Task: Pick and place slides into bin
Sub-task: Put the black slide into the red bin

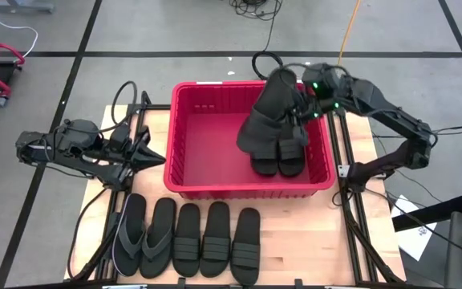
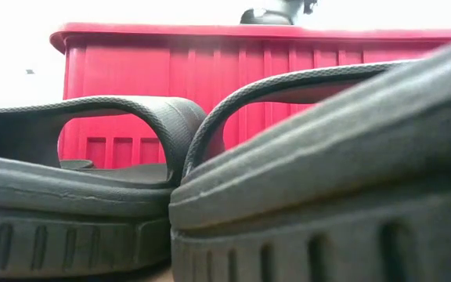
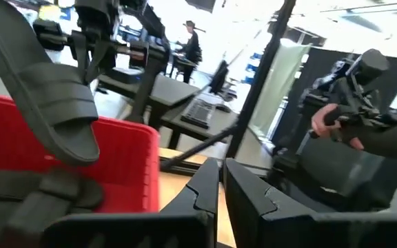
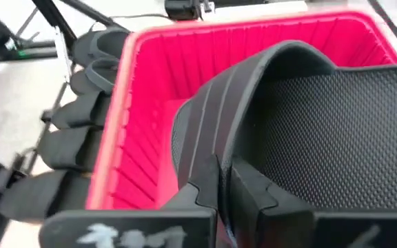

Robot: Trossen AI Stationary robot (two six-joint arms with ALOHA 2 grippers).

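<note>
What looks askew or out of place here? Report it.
Only the slide held by the right tool: it hangs tilted over the bin, above two slides lying flat inside. The five slides on the table lie in a row.

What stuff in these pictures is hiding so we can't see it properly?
- Low view: two sandals right at the lens hide the table and most of the red bin.
- High view: the sandal held by the right claw partly covers those lying in the bin.
- Left wrist view: a person far behind the table is too small to make out.
</note>
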